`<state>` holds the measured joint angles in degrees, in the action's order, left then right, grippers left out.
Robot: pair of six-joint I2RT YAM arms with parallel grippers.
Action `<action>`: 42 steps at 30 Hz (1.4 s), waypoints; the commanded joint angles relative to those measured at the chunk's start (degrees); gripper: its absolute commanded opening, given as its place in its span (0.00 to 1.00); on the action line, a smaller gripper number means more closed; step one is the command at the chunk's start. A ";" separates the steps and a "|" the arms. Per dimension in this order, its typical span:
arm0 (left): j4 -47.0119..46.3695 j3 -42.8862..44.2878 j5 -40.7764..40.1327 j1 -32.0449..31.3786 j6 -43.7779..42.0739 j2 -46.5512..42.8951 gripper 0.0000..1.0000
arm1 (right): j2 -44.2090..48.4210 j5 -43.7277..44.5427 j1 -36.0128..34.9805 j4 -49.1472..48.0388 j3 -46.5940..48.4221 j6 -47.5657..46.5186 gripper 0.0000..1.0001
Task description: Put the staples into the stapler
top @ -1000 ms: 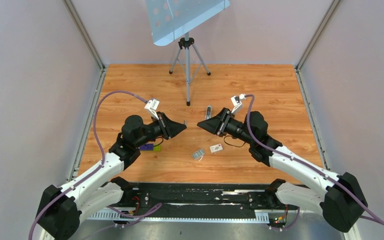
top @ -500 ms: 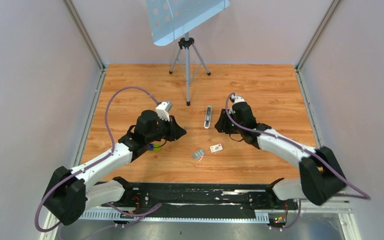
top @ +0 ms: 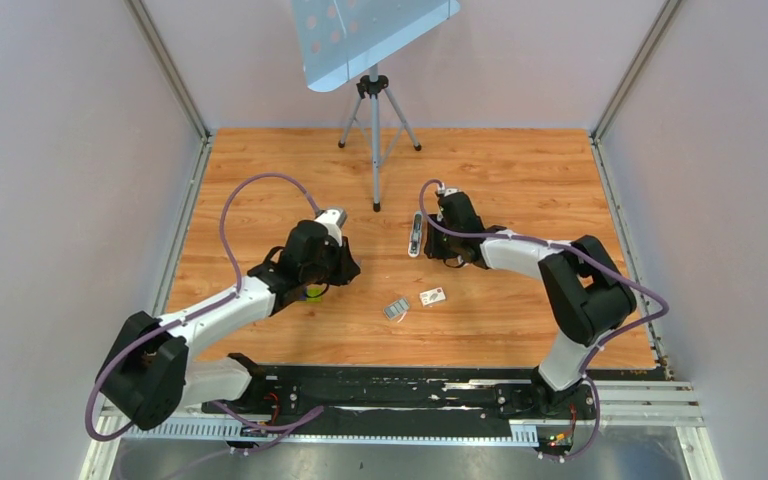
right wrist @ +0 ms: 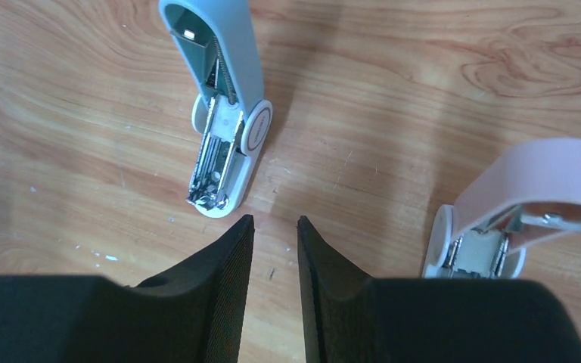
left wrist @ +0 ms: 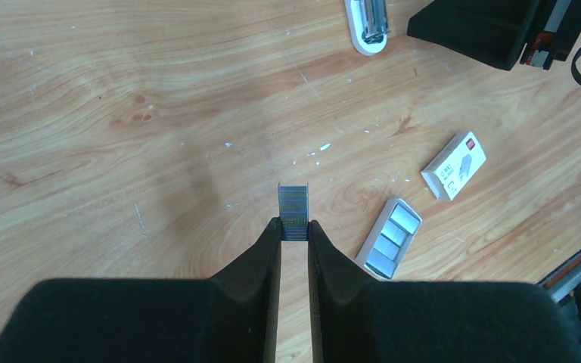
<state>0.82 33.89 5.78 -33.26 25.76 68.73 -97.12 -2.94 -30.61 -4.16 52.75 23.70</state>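
Left gripper [left wrist: 293,227] pinches a staple strip [left wrist: 295,200] mid-frame; right gripper [right wrist: 274,223] (narrowly parted, empty) sits bottom-centre, pink stapler [right wrist: 529,181] lower right.

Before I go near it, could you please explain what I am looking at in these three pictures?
These are two robot arms, a left arm and a right arm, bolted at the near edge of a wooden table. One picture looks down from above; the other two come from a camera on each wrist, looking past its black two-finger hand. The left hand pinches a strip of staples. Nearby lie a tray of staples and a small white box. The right hand, slightly open and empty, points between a pale blue stapler and a pink stapler, both lying open.
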 commanded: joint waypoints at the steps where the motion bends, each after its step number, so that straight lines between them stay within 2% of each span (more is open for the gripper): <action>1: 0.15 1.49 -2.08 -0.62 -1.00 1.79 0.13 | -2.43 0.83 0.79 -1.52 1.09 -0.79 0.32; 6: 1.74 3.55 -4.80 -1.38 -0.65 5.02 0.12 | -4.27 -1.68 0.66 -3.92 1.12 -0.24 0.32; 15: 11.68 9.35 -13.30 -2.97 -1.29 13.70 0.13 | -6.23 -7.43 -0.59 -9.08 0.04 1.05 0.33; 19: 13.40 11.14 -14.09 -3.60 -1.09 17.77 0.13 | -5.20 -9.03 -0.75 -7.48 0.20 1.17 0.33; 27: 21.35 18.24 -18.06 -6.01 -2.83 26.83 0.14 | 8.06 -5.76 -0.72 -1.46 -6.87 0.76 0.39; 30: 21.63 18.60 -18.61 -6.35 -2.63 28.21 0.15 | 14.75 -5.18 -0.75 -0.97 -9.91 0.96 0.41; 38: 21.17 19.06 -20.54 -7.23 -1.78 28.64 0.30 | 26.92 -2.29 -0.63 1.53 -13.80 -0.18 0.48; 42: 19.93 19.09 -20.34 -7.26 -1.68 28.77 0.32 | 30.00 -2.15 -0.52 2.01 -14.72 -0.25 0.49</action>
<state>19.88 52.95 -13.61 -39.94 23.90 95.55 -69.71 -6.79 -30.87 -4.64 39.55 24.16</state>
